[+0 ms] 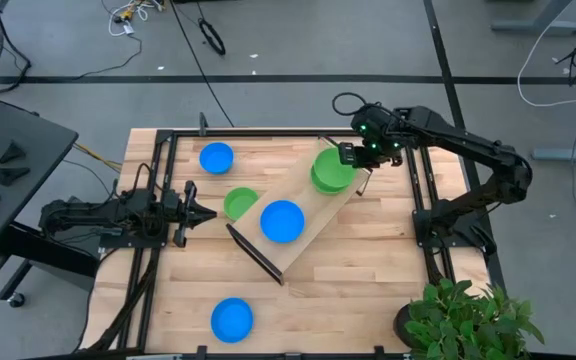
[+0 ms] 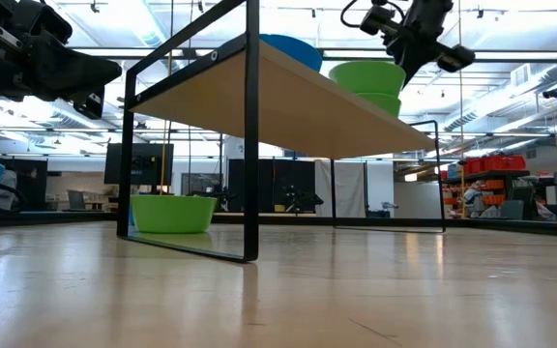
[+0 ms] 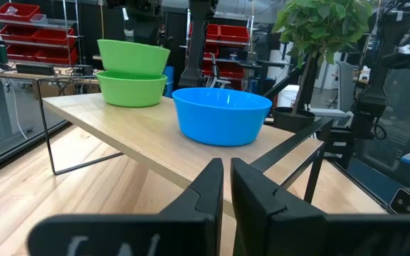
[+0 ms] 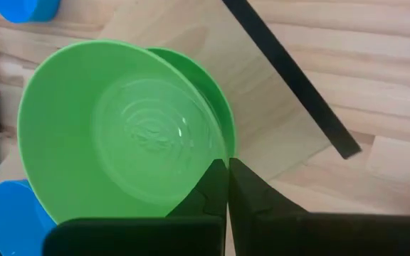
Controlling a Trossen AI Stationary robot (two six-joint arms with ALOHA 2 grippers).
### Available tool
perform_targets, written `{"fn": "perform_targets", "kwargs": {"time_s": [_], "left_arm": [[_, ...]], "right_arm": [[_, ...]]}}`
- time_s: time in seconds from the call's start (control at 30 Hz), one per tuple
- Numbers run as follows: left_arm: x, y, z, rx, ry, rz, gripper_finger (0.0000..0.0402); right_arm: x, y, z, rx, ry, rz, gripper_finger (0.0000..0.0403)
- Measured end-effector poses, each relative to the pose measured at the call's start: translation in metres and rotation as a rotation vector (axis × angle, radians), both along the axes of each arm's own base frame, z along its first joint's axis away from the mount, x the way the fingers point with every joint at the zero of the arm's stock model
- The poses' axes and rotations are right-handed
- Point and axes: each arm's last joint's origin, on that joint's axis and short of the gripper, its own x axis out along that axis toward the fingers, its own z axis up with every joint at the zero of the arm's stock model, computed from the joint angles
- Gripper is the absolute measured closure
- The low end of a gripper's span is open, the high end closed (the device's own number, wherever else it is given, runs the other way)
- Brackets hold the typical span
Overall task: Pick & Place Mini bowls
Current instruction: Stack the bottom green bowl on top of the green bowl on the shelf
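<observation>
Right pincer (image 4: 227, 173) pinching upper green bowl (image 4: 119, 131) rim | bowl tilted | nested on second green bowl (image 3: 132, 89)

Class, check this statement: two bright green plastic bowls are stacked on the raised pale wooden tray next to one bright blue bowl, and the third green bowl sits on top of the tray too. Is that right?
Not quite. The third bright green plastic bowl stands on the table under the raised pale wooden tray, as the low view shows. The rest holds: two stacked green bowls and one bright blue bowl are on the tray.
</observation>
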Motion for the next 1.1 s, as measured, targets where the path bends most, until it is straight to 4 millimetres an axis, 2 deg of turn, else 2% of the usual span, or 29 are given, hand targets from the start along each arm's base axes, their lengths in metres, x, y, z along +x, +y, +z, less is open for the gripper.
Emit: {"fn": "perform_targets", "kwargs": {"time_s": [0.67, 1.1], "left_arm": [[0.0, 0.0, 0.0, 0.0, 0.0, 0.0, 0.0369], [0.0, 0.0, 0.0, 0.0, 0.0, 0.0, 0.0369]], "right_arm": [[0.009, -0.004, -0.014, 0.0, 0.006, 0.014, 0.0403], [0.009, -0.004, -0.015, -0.001, 0.018, 0.02, 0.0403]]}}
